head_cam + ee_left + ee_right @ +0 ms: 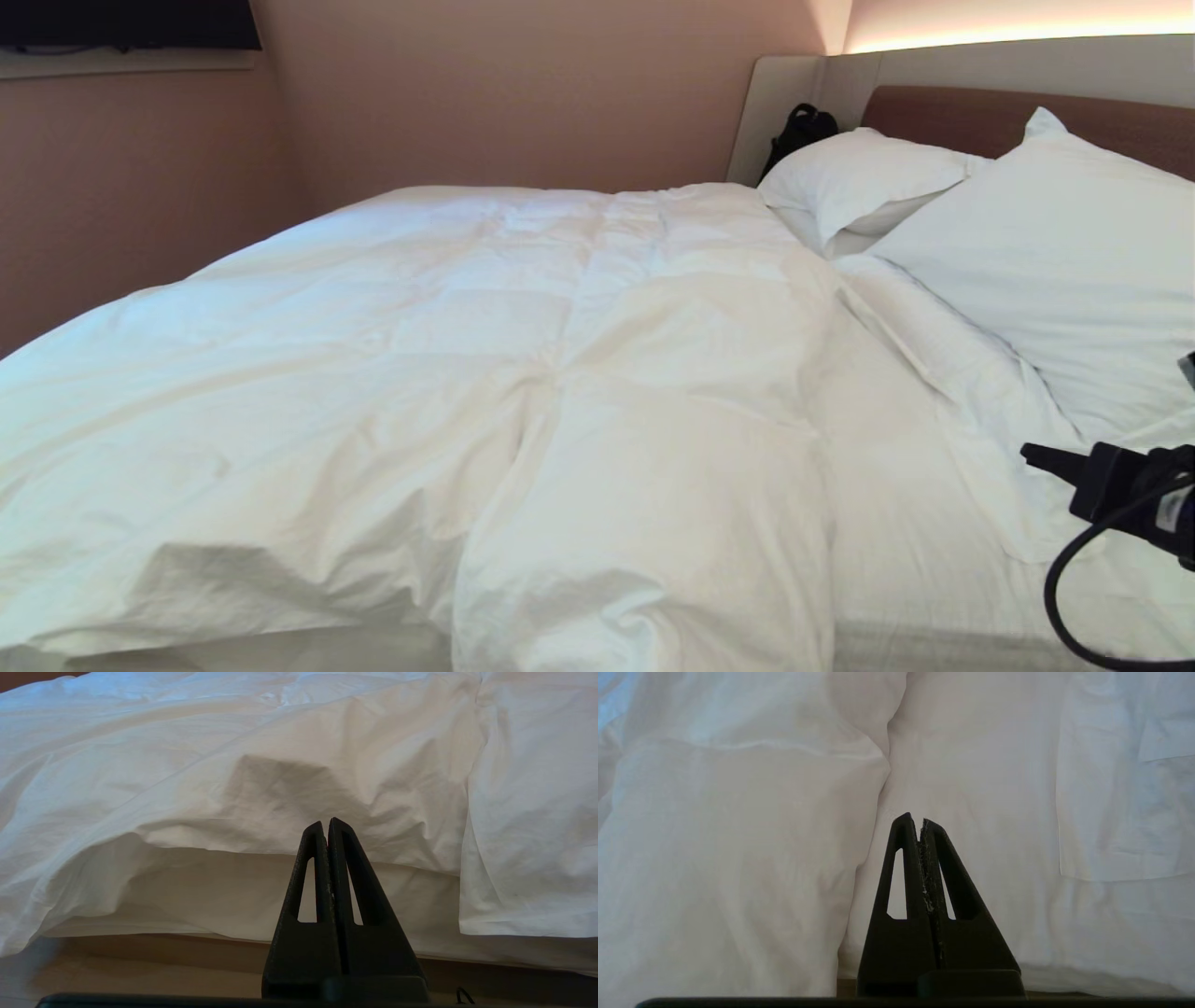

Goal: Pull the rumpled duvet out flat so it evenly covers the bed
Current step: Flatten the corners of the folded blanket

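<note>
**Duvet still bunched, both tools closed and empty**

My right tool (1032, 455) sits at the right edge of the head view, above the bedding near the pillows, with its black cable (1060, 597) looping below it. Its fingers are pressed together and hold nothing; in the right wrist view the same tool (920, 820) points at white folds and touches none of them.

My left tool (325, 822) shows only in its own wrist view. It is also pinched closed and empty, aimed at the near edge of the bed where the cover hangs over the side.

The duvet (523, 373) lies across most of the bed (943, 117), puffy and wrinkled. A deep crease runs down its middle towards me, and a thick fold bulges over the near edge. On the right it is turned up in a ridge beside two white pillows (864, 182), which rest at the brown headboard. A dark bag (803, 131) leans in the corner behind the far pillow.
</note>
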You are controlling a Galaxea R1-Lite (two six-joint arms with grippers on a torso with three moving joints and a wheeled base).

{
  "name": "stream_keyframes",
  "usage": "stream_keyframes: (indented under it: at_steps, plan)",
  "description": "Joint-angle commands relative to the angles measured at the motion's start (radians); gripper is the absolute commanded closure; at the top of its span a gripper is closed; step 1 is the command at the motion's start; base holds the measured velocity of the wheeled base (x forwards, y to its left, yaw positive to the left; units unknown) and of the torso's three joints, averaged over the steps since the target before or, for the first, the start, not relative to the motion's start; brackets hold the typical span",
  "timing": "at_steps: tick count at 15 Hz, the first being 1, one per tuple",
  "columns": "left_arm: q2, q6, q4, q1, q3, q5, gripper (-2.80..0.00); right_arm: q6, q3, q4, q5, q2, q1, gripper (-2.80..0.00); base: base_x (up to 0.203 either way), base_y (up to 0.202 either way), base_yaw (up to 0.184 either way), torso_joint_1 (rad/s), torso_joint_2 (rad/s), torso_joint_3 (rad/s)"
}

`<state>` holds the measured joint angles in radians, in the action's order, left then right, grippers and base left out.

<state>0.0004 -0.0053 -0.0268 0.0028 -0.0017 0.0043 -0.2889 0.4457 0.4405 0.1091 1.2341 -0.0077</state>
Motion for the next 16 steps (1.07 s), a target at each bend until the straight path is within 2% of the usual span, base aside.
stream_keyframes:
  at_steps: [1, 8, 16]
  plan:
    - [0.000, -0.001, -0.001, 0.000, 0.000, 0.000, 0.00, -0.024, 0.025, 0.107, 0.000, 0.093, 0.000, 0.00, 0.000, 0.000, 0.000, 0.000, 0.00, 0.000]
    - [0.000, -0.001, -0.001, 0.000, 0.000, 0.000, 0.00, -0.040, 0.087, 0.108, -0.001, 0.222, 0.012, 0.00, 0.000, 0.000, 0.000, 0.000, 0.00, 0.000]
    - [0.000, -0.001, -0.001, 0.000, 0.000, 0.000, 0.00, -0.068, 0.096, 0.112, 0.003, 0.325, 0.014, 0.00, 0.000, 0.000, 0.000, 0.000, 0.00, 0.000]
